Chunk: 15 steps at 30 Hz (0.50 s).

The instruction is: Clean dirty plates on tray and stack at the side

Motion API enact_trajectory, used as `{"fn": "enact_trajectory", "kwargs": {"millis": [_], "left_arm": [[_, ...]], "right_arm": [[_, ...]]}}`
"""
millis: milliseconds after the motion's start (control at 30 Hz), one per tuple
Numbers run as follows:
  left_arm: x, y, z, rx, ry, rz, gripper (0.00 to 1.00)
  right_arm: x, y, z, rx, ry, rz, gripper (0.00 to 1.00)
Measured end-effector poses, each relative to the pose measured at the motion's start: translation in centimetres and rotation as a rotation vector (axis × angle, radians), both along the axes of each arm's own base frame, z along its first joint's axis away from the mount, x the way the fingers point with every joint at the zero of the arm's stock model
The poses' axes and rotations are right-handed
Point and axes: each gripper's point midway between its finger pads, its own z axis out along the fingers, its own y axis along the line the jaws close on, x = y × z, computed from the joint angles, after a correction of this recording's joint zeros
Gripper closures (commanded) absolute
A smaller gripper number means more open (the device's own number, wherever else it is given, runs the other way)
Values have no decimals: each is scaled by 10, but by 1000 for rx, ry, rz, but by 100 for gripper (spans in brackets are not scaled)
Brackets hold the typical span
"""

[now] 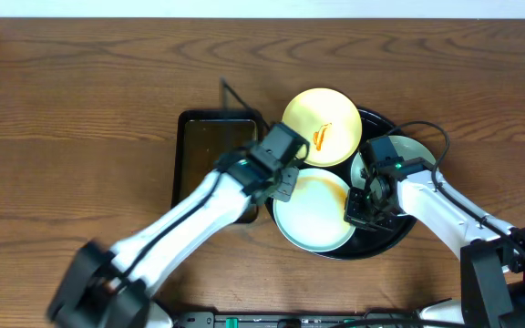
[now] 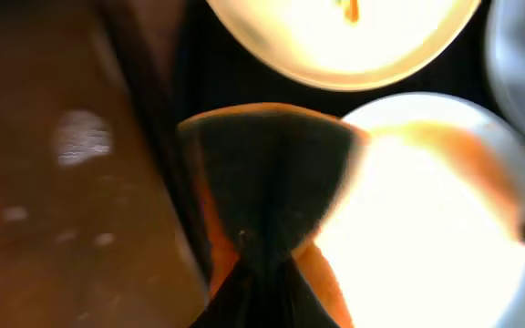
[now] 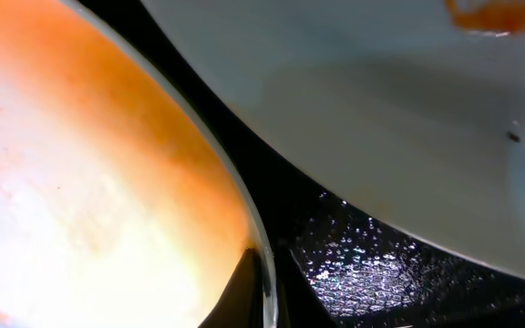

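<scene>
On 1 black tray (image 1: 375, 121), R of centre on the wood table (image 1: 80, 109), sit 3 plates: 1 yellow plate (image 1: 310, 111) at the back w/ an orange squiggle, 1 mint plate (image 1: 415, 146) at R partly under the right arm, and 1 front plate (image 1: 313, 220) w/ an orange smear along its far-R edge. Left gripper (image 1: 285, 187) is clamped on 1 dark sponge (image 2: 272, 173), orange-stained at its edges, at the front plate's L rim, w/ 1 dark pan (image 1: 203, 146) just L of the tray. Right gripper (image 1: 358, 211) pinches the front plate's R rim, fingers narrow.
</scene>
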Motion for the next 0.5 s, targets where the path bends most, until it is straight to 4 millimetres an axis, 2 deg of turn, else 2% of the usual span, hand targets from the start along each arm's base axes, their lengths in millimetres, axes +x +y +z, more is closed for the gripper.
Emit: {"fn": "enact_trajectory", "kwargs": {"millis": [67, 167, 267, 400, 467, 500], "left_arm": [[-4, 8, 21, -14, -31, 10, 92], [-7, 22, 32, 3, -48, 33, 92], [2, 46, 27, 54, -40, 101, 92], [21, 81, 15, 86, -22, 230, 92], [27, 94, 7, 100, -5, 277, 93], [30, 101, 2, 107, 9, 299, 92]], "right_arm": [[-1, -1, -1, -6, 4, -1, 81], [-2, -2, -2, -8, 6, 4, 78], [-3, -2, -2, -10, 8, 4, 79], [2, 0, -2, 0, -12, 4, 89], [5, 2, -3, 10, -26, 2, 99], [7, 3, -3, 12, -34, 3, 99]]}}
